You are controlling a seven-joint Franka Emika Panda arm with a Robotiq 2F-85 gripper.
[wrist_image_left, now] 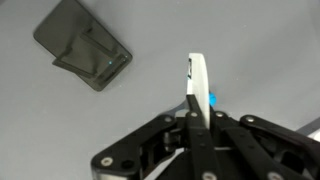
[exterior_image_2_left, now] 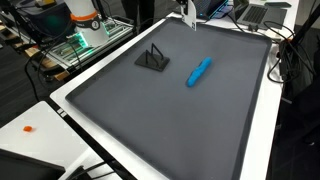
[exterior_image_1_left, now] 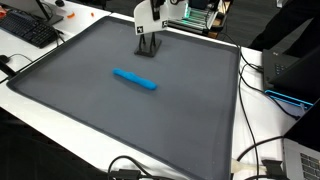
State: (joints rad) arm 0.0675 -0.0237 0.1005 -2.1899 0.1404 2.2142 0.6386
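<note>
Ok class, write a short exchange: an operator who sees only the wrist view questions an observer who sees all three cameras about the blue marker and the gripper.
Operator: What is that blue bit by the gripper?
Observer: A marker. In both exterior views its whole length shows, lying flat on the mat.
Operator: How near to it am I?
Observer: Not near. In an exterior view the gripper hangs in the air, well clear of the mat, and touches neither the marker nor the stand.
</note>
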